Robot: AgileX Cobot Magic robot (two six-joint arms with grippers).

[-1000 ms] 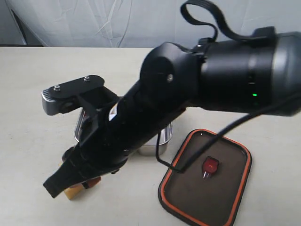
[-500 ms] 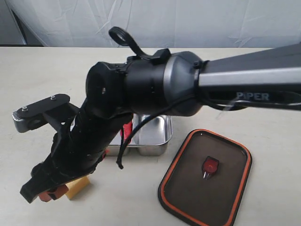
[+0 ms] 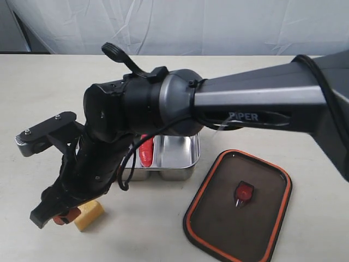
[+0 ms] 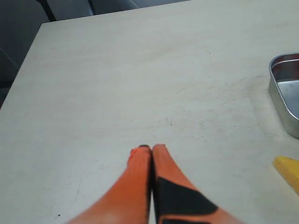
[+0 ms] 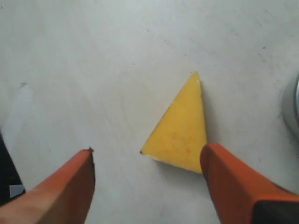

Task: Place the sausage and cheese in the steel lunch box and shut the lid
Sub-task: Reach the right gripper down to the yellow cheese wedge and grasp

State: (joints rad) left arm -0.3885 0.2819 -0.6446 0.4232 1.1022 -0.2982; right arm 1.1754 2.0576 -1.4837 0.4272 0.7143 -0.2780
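Right gripper (image 3: 53, 214) has spread its jaws wider since the earlier frame, and its arm has swung off the shiny rectangular steel lunch box (image 3: 188, 162), uncovering the right compartment. Left gripper (image 4: 152, 148), seen only by its wrist camera: orange fingers pressed together, holding nothing, over the bare pale table (image 3: 43, 87). Left of and nearer than the box, the right gripper is low over the pale yellow triangular cheese wedge (image 5: 180, 130). The wedge lies flat on the table between the gaping fingers, one fingertip at its corner, the other apart. Small red ribbed sausage (image 3: 146, 153) sits in the box's left compartment, beside the divider. Right of the box, just apart, the dark translucent orange-rimmed lid (image 3: 264, 221) lies flat on the table.
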